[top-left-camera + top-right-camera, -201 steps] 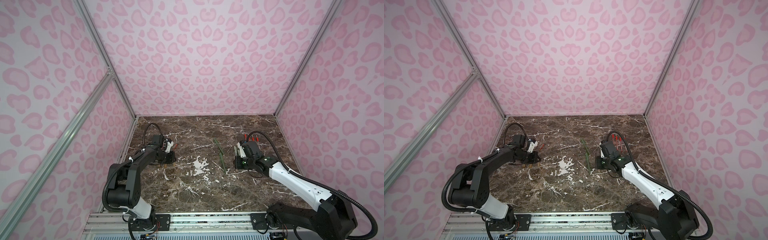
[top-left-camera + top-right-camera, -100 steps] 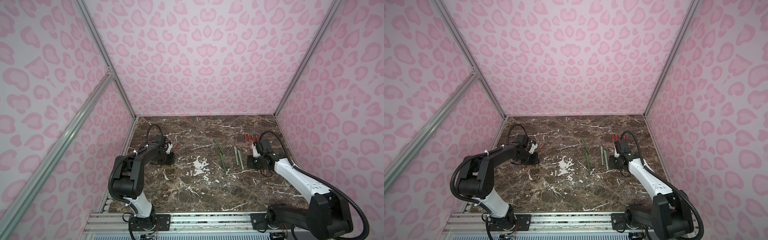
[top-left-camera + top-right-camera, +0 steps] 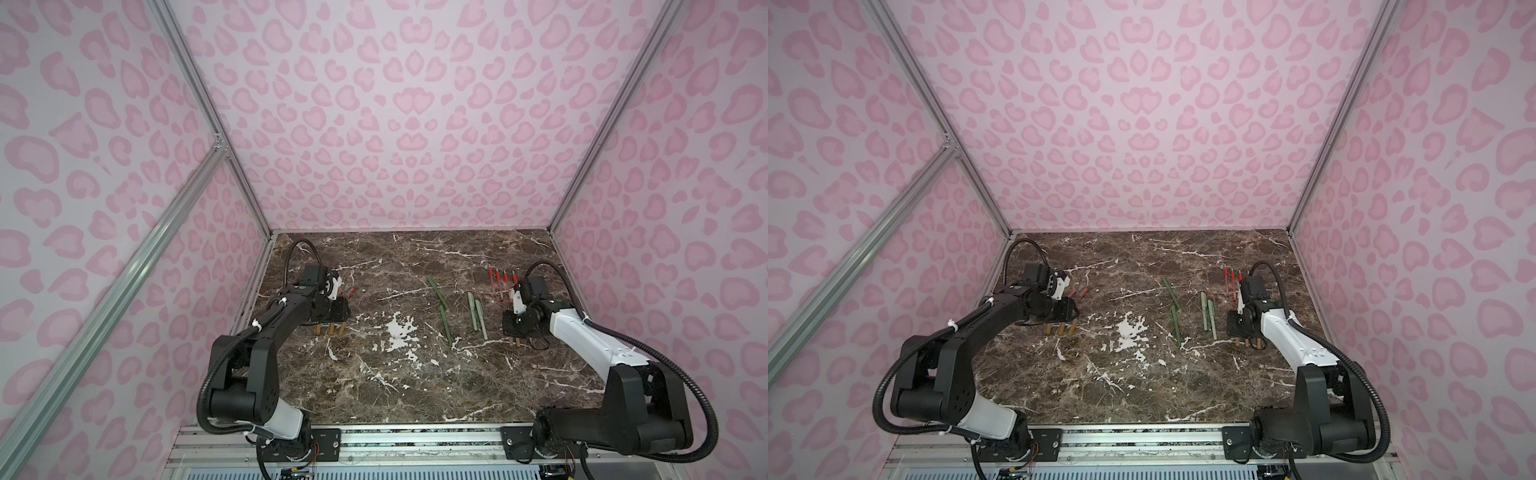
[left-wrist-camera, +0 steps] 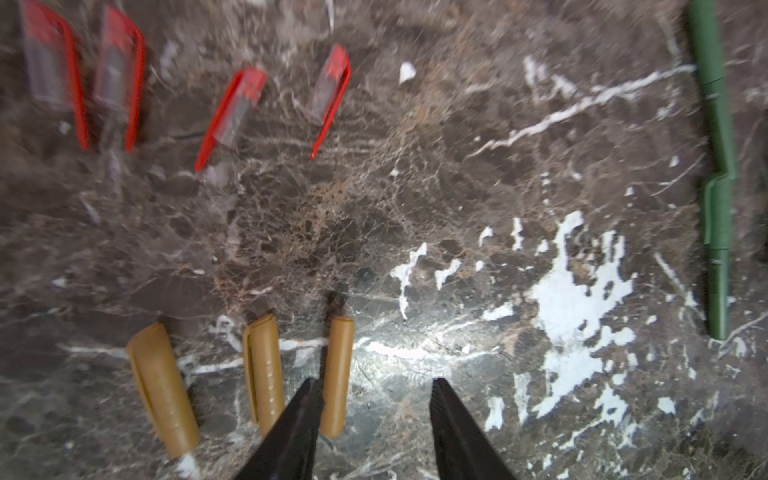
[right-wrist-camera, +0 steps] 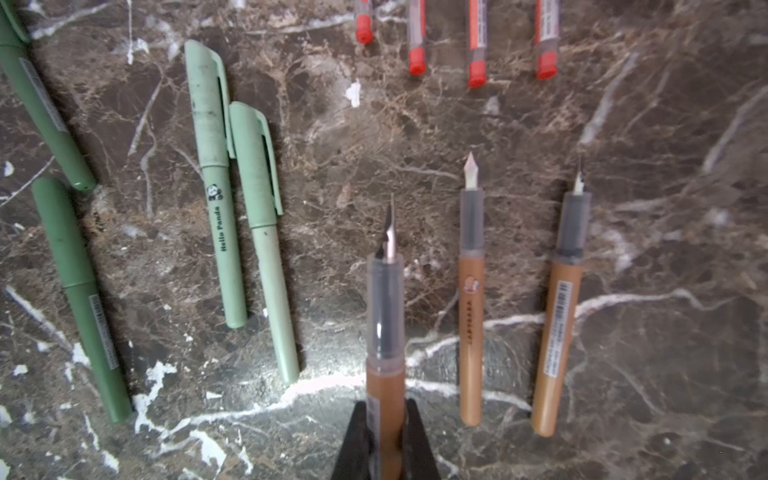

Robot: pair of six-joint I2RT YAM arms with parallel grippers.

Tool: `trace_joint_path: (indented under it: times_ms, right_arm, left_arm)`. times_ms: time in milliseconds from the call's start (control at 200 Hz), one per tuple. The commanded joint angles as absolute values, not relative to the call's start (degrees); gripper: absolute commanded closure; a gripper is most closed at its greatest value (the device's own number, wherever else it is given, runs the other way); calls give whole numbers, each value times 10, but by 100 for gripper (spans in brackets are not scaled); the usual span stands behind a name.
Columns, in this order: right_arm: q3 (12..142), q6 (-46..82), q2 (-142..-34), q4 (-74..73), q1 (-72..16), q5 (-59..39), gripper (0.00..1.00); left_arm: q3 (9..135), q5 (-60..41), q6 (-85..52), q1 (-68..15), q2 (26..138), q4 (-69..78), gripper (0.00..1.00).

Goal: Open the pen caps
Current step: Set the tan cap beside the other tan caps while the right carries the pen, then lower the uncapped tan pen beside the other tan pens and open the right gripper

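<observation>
At left on the counter (image 3: 374, 374), left claw (image 4: 374, 386) stood spread, empty, tan cap (image 4: 338, 374) lying just beside one finger. Right claw (image 5: 385, 405) pinched uncapped tan pen (image 5: 385, 311); should lower it flat beside tan bodies (image 5: 471, 332), then release. Green pens (image 5: 216, 187) not yet uncapped.

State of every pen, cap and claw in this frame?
left claw: open, holding nothing
right claw: shut on tan pen
tan pen: uncapped, held
other tan pens: uncapped, lying
tan caps: off, lying
red caps: off, lying
red pens: uncapped
pale green pens: capped
dark green pens: capped
</observation>
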State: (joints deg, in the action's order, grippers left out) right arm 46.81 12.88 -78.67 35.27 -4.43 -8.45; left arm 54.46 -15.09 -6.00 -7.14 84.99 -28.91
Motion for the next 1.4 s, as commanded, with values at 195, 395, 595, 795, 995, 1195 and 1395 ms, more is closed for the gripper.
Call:
trace_joint_path:
  times_ms: [195,395,595,795,995,1195,1395]
  right_arm:
    - [490,110,-842,344,-42,-52,100]
    - [499,111,-875,331,-42,-47,100]
    - [512,113,-916,308,-41,-45,99]
    - [518,111,-945,305,-42,-46,94]
    - [515,112,-948,300,-42,-45,85]
    - [517,112,-937,311,-43,-46,77]
    - [531,119,-906,333,-45,-47,73]
  left_arm:
    - [467,-153,-5,-68,703,-210,42]
    - [433,-186,-8,-27,639,-173,32]
    - [430,-216,-18,11,623,-165,21]
    - [430,-221,-13,29,615,-166,5]
    - [432,-223,-20,43,614,-166,3]
    - [442,-226,-24,48,616,-174,2]
    - [445,-228,-26,50,618,-178,2]
